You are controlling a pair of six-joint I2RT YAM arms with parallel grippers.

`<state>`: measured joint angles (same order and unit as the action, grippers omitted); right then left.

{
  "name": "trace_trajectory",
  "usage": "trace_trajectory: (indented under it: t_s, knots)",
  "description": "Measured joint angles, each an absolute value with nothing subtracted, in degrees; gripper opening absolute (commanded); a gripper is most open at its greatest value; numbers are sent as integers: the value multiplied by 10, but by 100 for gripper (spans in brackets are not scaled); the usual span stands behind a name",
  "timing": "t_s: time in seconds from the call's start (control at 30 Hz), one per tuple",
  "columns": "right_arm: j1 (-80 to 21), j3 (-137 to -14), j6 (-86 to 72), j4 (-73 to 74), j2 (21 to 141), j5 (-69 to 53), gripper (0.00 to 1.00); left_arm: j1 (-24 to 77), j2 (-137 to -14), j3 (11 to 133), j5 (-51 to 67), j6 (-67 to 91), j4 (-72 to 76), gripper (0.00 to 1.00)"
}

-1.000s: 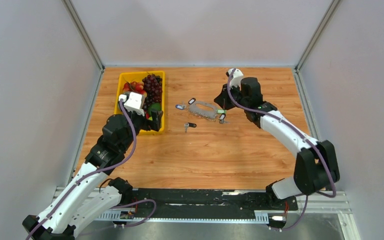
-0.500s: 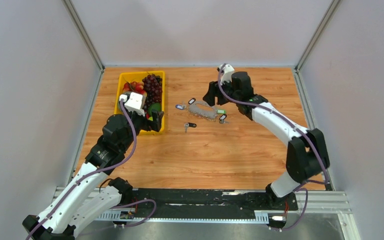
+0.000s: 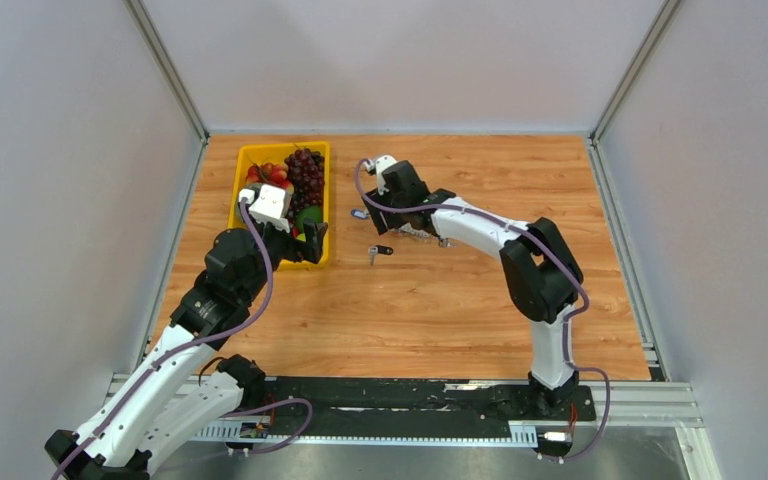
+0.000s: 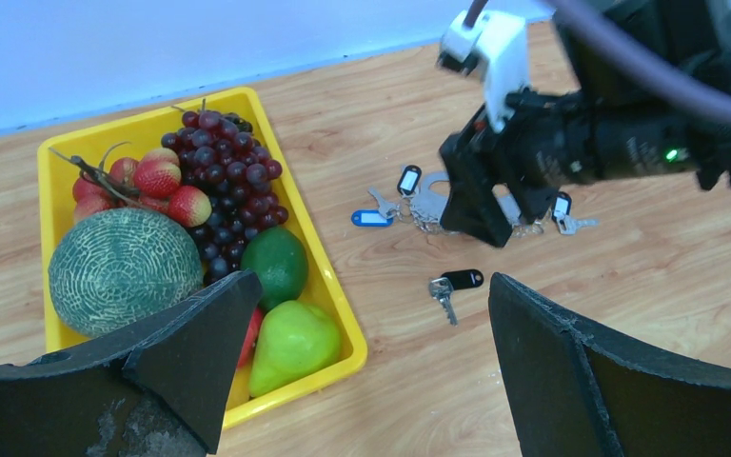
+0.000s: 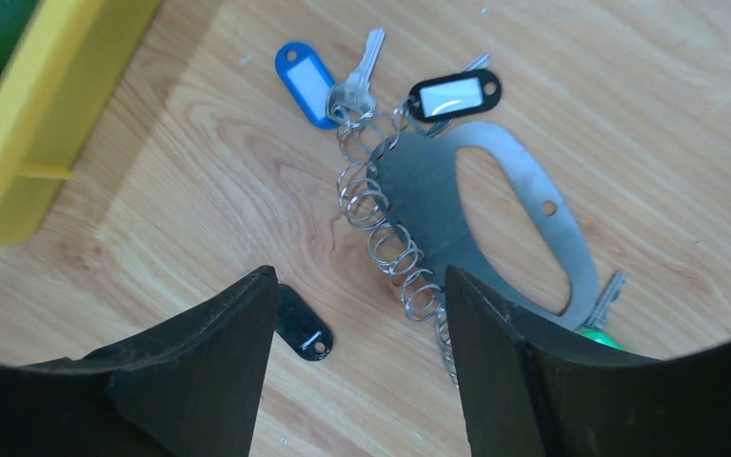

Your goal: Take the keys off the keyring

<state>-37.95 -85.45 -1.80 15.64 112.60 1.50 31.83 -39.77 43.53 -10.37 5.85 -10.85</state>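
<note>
The keyring (image 5: 387, 233) is seen lying lengthwise between the parted, empty fingers of the right tool (image 5: 357, 286); the left tool (image 4: 371, 286), also open, is well apart

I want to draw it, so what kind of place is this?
Probably a robot lab's test booth: two robot arms mounted on a rail along the edge of a wooden table top, plain grey walls around it, and a yellow tray of fruit near a keyring.
</note>
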Motion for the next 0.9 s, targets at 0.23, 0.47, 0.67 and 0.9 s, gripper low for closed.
trace_trajectory:
  t_s: [0.23, 0.47, 0.67, 0.9]
  knots:
    - [-396, -879, 6, 180, 1193, 64, 61, 318, -398, 435, -104, 58, -109, 100]
    - [-392, -893, 5, 194, 1232, 105, 50, 318, -398, 435, -106, 58, -109, 100]
    - [-395, -901, 20, 194, 1242, 134, 1, 318, -397, 435, -106, 58, -109, 100]
    - [-411, -898, 42, 188, 1242, 171, 0, 318, -396, 435, -109, 58, -108, 100]
